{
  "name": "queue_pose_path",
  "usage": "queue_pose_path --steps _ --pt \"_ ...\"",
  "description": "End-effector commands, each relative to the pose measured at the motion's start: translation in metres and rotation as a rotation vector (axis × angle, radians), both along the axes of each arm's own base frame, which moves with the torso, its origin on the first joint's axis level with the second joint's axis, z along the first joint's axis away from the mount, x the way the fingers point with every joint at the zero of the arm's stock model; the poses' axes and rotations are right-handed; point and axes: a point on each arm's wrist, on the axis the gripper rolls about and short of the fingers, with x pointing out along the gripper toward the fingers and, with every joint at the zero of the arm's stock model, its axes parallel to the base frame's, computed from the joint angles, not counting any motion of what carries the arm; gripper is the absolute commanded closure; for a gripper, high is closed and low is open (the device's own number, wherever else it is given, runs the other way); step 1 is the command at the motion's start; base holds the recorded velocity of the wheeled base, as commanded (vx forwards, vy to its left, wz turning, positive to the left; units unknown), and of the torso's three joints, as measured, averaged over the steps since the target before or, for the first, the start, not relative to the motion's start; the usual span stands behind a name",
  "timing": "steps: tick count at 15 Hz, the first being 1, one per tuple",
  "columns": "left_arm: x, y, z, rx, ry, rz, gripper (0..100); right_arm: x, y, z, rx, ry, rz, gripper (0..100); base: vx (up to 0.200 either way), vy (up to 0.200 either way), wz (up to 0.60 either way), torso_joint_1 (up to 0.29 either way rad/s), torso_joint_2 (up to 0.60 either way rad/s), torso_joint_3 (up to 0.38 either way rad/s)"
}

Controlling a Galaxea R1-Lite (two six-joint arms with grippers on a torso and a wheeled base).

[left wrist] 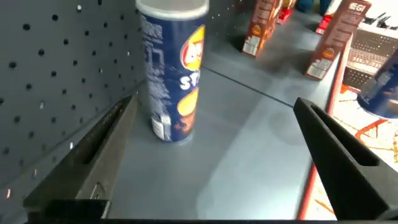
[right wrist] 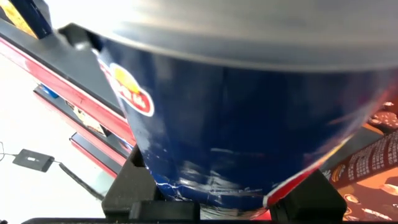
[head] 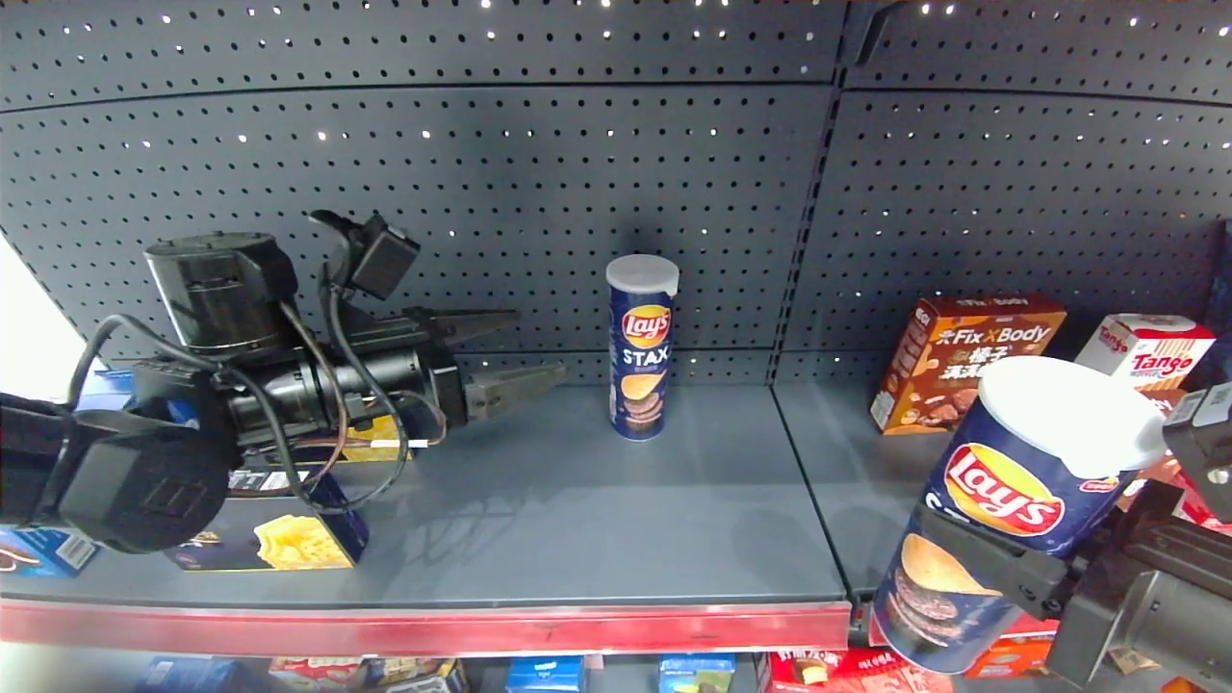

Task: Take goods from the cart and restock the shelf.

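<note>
**Left gripper spread and empty by one chip can, right gripper clamping another**

At the far left, the left gripper (head: 534, 346) is hovering above the grey shelf (head: 577, 520), pointing right along the pegboard back panel (head: 577, 192). Its two fingers are standing well apart with nothing between them. Under that arm a dark blue snack box (head: 279, 539) is lying flat on the shelf, and another blue box (head: 43, 549) is sitting at the left edge.

Just to the right of the gripper's tips, a blue chip can with a white lid (head: 642, 346) is standing upright near the back panel, apart from the fingers. In the left wrist view this can (left wrist: 171, 68) is sitting just beyond the spread fingers (left wrist: 87, 168), closer to the finger on the pegboard side.

Along the front of the shelf a red price rail (head: 433, 626) is running, with packets showing on the level below.

Further right, on the next shelf section, a brown box (head: 962, 361) is standing upright, and a white and red box (head: 1145, 351) is standing just beside it.

At the far right, the right gripper (head: 991, 568) is holding a second blue chip can (head: 1020, 510) around its lower half, out in front of the shelf edge. The can is tilting, its white lid leaning to the right. In the right wrist view the black fingers (right wrist: 130, 186) are pressing on either side of the held can (right wrist: 249, 124).
</note>
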Motion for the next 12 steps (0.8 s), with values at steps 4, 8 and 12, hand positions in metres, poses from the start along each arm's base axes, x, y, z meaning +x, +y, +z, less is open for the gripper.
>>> queue_pose_path --steps 4,8,12 --pt "0.039 -0.010 -0.026 -0.008 0.041 -0.077 0 0.002 0.003 0.000 -0.004 0.005 0.006 100 0.000 0.000 0.00 0.000 0.00 0.000" --pt "0.065 -0.017 -0.042 -0.038 0.011 -0.163 0 0.003 0.003 0.001 -0.004 0.005 0.006 100 0.000 0.000 0.00 0.000 0.00 0.000" --pt "0.077 -0.022 -0.052 -0.046 0.016 -0.180 0 0.004 0.004 0.000 -0.006 0.007 0.005 100 0.000 0.000 0.00 0.000 0.00 0.000"
